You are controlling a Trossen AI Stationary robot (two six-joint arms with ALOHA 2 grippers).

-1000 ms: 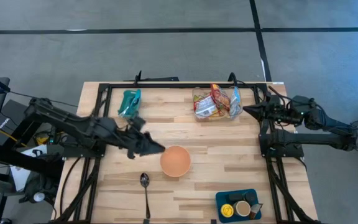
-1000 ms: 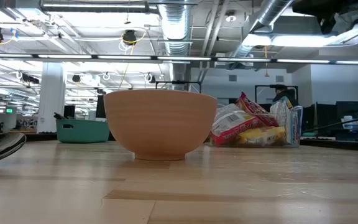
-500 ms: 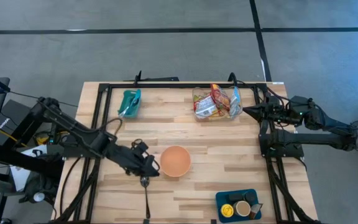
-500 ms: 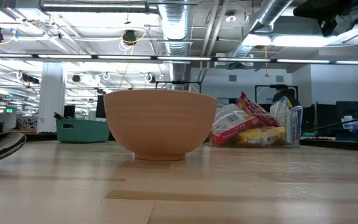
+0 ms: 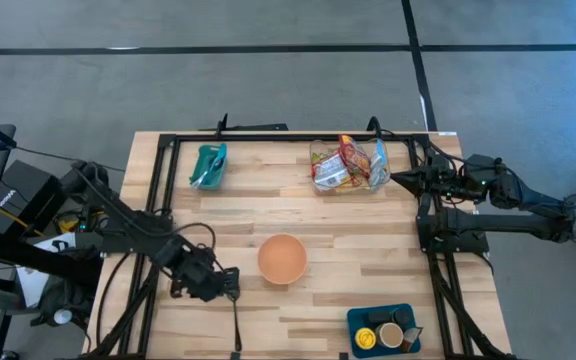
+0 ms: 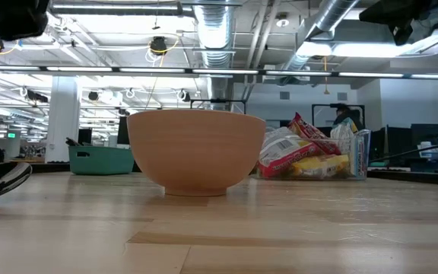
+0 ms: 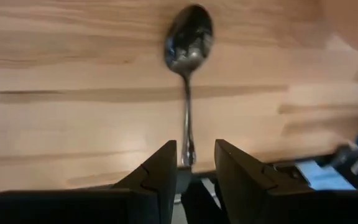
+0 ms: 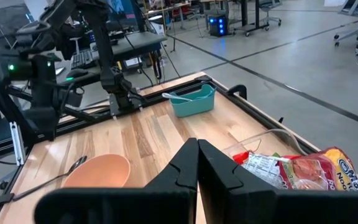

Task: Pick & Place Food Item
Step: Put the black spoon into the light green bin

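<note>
while left claw (image 7: 191, 163) hovers over spoon (image 7: 189, 43), bowl (image 5: 282, 258) beside

1. One bowl (image 5: 282, 258).
2. One spoon (image 7: 188, 43).
3. One teal bin (image 5: 208, 165).
4. One clear tub (image 5: 349, 165) of snack packets, perhaps three.
5. One blue tray (image 5: 383, 329) with roughly three small containers.

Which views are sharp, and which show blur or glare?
Left wrist view: the spoon is softly blurred and the table shows a pale sheen. Low view: the bowl is sharp, and bright ceiling lights glare behind it. High view: evenly lit and sharp.
</note>
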